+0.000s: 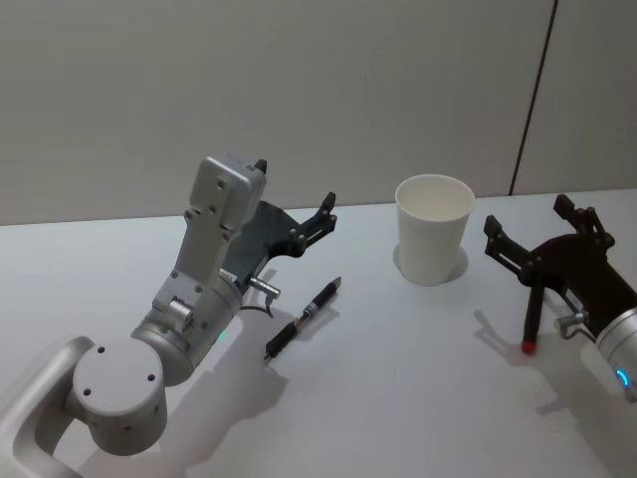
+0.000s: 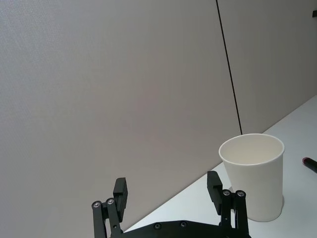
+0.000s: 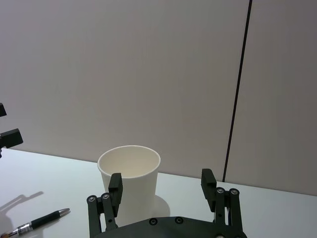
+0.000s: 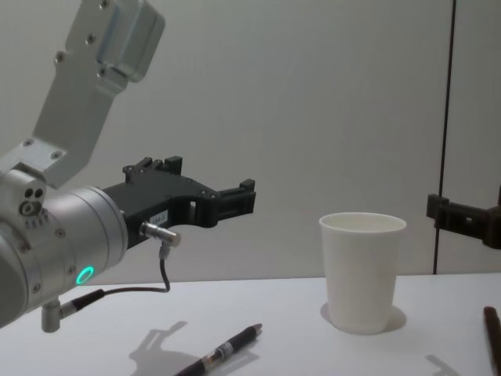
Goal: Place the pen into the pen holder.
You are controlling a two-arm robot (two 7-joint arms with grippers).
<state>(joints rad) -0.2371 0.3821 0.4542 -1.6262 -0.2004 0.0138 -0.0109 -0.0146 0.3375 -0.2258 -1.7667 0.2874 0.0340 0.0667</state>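
A black pen [image 1: 304, 319] with a silver tip lies flat on the white table [image 1: 398, 398], left of the pen holder [image 1: 434, 227], an upright white paper cup with nothing showing inside. My left gripper [image 1: 295, 187] hovers open above and behind the pen, apart from it, and points toward the cup [image 2: 252, 173]. My right gripper [image 1: 528, 216] is open to the right of the cup [image 3: 130, 178] and faces it with nothing between its fingers. The pen [image 3: 37, 221] also lies low in the right wrist view, and the chest view shows the pen [image 4: 223, 350] below the left gripper [image 4: 211, 176].
A dark stick with a red tip [image 1: 529, 321] lies on the table under the right gripper. A plain grey wall [image 1: 299, 80] with a dark vertical seam stands close behind the table's far edge. Bare tabletop stretches in front of the cup.
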